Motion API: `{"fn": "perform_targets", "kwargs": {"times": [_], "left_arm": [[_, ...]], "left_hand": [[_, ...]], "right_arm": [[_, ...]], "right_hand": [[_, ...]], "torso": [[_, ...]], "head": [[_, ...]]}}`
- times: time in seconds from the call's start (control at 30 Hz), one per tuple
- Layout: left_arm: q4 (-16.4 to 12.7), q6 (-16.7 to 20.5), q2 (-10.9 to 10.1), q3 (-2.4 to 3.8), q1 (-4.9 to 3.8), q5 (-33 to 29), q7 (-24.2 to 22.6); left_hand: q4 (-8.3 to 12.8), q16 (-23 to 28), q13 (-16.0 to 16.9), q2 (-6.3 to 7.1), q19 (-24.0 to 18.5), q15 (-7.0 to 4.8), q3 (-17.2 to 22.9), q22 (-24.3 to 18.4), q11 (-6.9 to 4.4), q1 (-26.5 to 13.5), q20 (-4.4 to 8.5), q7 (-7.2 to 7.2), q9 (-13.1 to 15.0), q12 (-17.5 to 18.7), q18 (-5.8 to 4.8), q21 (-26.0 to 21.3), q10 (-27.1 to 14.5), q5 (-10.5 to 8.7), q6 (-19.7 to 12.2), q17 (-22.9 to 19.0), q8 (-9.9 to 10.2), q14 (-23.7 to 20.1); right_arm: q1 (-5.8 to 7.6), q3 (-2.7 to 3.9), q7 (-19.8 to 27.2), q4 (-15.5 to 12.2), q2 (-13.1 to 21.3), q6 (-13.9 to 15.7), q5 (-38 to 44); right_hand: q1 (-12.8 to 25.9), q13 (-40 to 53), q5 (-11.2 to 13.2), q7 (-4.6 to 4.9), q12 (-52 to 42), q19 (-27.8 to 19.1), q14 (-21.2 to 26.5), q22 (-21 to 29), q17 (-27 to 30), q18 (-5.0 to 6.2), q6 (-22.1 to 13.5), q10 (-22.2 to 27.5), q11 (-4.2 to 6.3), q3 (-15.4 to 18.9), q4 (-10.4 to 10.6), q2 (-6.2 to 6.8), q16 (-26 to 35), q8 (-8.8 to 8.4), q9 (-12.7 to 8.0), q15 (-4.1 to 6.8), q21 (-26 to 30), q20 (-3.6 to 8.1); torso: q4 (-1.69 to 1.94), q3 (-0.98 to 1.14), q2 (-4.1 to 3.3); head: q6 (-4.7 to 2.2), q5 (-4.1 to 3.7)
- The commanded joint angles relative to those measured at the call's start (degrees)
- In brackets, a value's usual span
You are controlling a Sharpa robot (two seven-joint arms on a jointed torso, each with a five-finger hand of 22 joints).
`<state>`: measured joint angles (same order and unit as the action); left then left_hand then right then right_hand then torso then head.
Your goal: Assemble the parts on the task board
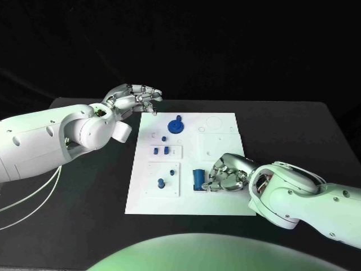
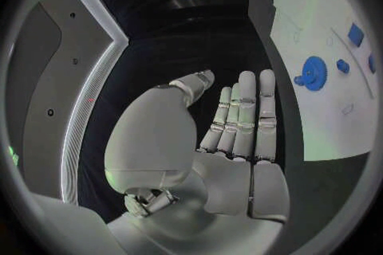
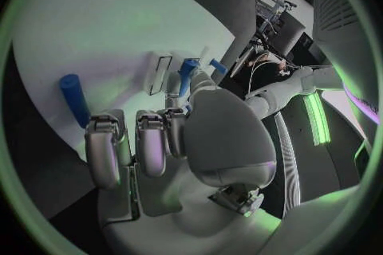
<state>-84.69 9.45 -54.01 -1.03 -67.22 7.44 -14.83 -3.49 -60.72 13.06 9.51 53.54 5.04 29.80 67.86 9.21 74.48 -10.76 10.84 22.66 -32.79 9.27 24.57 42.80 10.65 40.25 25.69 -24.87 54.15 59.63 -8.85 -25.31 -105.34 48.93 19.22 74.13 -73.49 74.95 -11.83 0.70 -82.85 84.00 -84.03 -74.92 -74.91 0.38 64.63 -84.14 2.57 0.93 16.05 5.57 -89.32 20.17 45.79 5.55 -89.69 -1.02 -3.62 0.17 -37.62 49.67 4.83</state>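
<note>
Fingers (image 3: pixel 150 143) of the right hand (image 1: pixel 227 174) curl down on the task board (image 1: pixel 221 200), holding nothing we can see; one blue cylinder (image 1: pixel 198 179) lies just beside them. Left hand (image 1: pixel 134 99) hovers flat and open off the board's far corner. From the wrist we see one blue gear (image 2: pixel 313 70); overhead, five smaller blue parts.

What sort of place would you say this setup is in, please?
Probably a robotics lab bench: a black table under dark backdrop carries a white task board with small blue parts, such as a blue gear.
</note>
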Motion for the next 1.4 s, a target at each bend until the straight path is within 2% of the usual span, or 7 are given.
{"fn": "perform_targets", "kwargs": {"times": [0.03,0.1,0.3,0.43,0.8,1.03,1.4], "left_arm": [[-0.1,-0.4,0.1,0.04,-0.04,-0.2,-0.4],[-0.1,-0.4,0.1,0.04,-0.04,-0.2,-0.4],[0.0,-0.4,0.0,0.04,-0.03,-0.2,-0.4],[0.0,-0.4,0.0,0.04,-0.03,-0.2,-0.4],[-0.3,-0.6,-0.1,0.03,-0.03,0.0,-0.7],[-0.3,-0.7,-0.1,0.03,-0.03,0.0,-0.7],[-0.3,-0.8,-0.4,0.03,-0.03,0.0,-0.4]], "left_hand": [[0.1,-0.1,-0.1,-0.31,0.0,-0.09,0.1,-0.1,-0.18,0.0,-0.16,1.28,-0.1,-0.4,1.08,-0.1,-0.3,0.23,-0.5,0.0,-0.2,-0.3],[0.1,-0.1,-0.1,-0.34,0.0,-0.09,0.1,-0.1,-0.19,-0.1,-0.16,1.26,-0.1,-0.4,1.08,-0.1,-0.3,0.28,-0.5,0.1,-0.3,-0.3],[0.1,-0.1,-0.1,-0.34,0.0,-0.1,0.1,-0.1,-0.19,-0.1,-0.16,1.26,-0.1,-0.4,1.08,-0.1,-0.3,0.28,-0.5,0.1,-0.3,-0.3],[0.1,-0.1,-0.1,-0.34,0.0,-0.1,0.1,-0.1,-0.2,-0.1,-0.15,1.24,-0.1,-0.5,1.08,-0.1,-0.3,0.29,-0.5,0.1,-0.3,-0.3],[0.3,-0.1,-0.1,-0.26,0.0,-0.11,0.1,-0.1,-0.21,0.0,-0.15,1.22,-0.1,-0.5,1.08,-0.1,-0.3,0.27,-0.5,0.1,-0.4,-0.3],[0.3,-0.1,-0.1,-0.26,0.0,-0.11,0.1,-0.1,-0.21,0.0,-0.15,1.22,-0.1,-0.5,1.08,-0.1,-0.3,0.27,-0.5,0.1,-0.4,-0.3],[0.4,-0.1,-0.1,-0.23,0.0,-0.13,0.1,-0.1,-0.23,0.0,-0.14,1.18,-0.1,-0.6,1.09,-0.1,-0.3,0.21,-0.4,0.1,-0.6,-0.4]], "right_arm": [[-0.04,-0.01,0.7,-0.5,0.5,3.2,1.3],[0.04,-0.01,2.3,-1.1,1.3,6.3,-0.8],[0.88,0.02,4.7,-3.1,4.4,10.6,-4.0],[1.54,0.03,4.1,-3.7,7.4,9.4,-4.5],[1.39,-0.11,-0.4,-3.8,14.0,4.4,4.6],[0.12,-0.26,-3.5,-3.9,14.5,3.1,7.8],[-1.68,-0.28,-5.1,-2.5,11.8,2.7,9.0]], "right_hand": [[-0.7,11.0,0.9,0.33,0.3,6.0,-5.7,-15.1,-13.9,-0.38,-1.1,-2.9,0.25,0.4,0.4,-0.29,-0.1,-0.53,0.0,0.45,-0.3,0.52],[-1.0,10.2,0.5,1.44,1.8,6.0,-5.7,-15.1,-13.8,-0.38,-3.8,-2.2,-0.59,0.4,0.5,-0.83,0.0,-2.9,-1.1,-0.18,-0.3,0.14],[-1.2,9.0,0.2,2.57,4.0,6.0,-5.4,-15.1,-12.9,-0.38,-5.4,-1.3,-1.6,0.9,0.5,-0.87,0.4,-4.97,-2.4,-1.08,-0.3,-0.66],[-1.9,7.8,-0.3,3.34,6.2,6.0,-5.2,-15.1,-11.7,-0.38,-6.9,-0.3,-2.26,1.1,0.4,-0.87,1.0,-6.44,-3.2,-1.63,-0.3,-1.19],[0.2,7.1,1.0,3.45,7.4,6.0,-5.1,-15.1,-11.4,-0.38,-5.9,0.1,-2.47,2.9,0.6,-0.44,1.2,-6.73,-3.9,-1.92,-0.3,-1.69],[1.3,7.1,1.5,3.29,7.4,6.0,-5.1,-15.1,-11.6,-0.38,-5.4,0.0,-2.36,3.7,0.6,-0.46,1.2,-6.52,-3.7,-1.84,-0.3,-1.69],[2.5,7.1,3.2,3.11,7.3,6.0,-5.1,-15.1,-11.5,-0.38,-5.0,-0.1,-2.2,4.6,0.6,-0.94,1.2,-6.36,-3.6,-1.72,-0.3,-1.59]], "torso": [[-0.04,0.05,0.0],[-0.04,0.07,0.03],[-0.16,0.05,0.06],[-0.14,-0.03,0.11],[-0.29,-0.08,0.12],[-0.17,-0.08,0.07],[-0.07,-0.14,0.03]], "head": [[-0.07,-0.09],[-0.1,-0.14],[-0.17,-0.65],[-0.08,-1.48],[-0.08,-3.09],[-0.06,-3.37],[0.03,-2.84]]}}
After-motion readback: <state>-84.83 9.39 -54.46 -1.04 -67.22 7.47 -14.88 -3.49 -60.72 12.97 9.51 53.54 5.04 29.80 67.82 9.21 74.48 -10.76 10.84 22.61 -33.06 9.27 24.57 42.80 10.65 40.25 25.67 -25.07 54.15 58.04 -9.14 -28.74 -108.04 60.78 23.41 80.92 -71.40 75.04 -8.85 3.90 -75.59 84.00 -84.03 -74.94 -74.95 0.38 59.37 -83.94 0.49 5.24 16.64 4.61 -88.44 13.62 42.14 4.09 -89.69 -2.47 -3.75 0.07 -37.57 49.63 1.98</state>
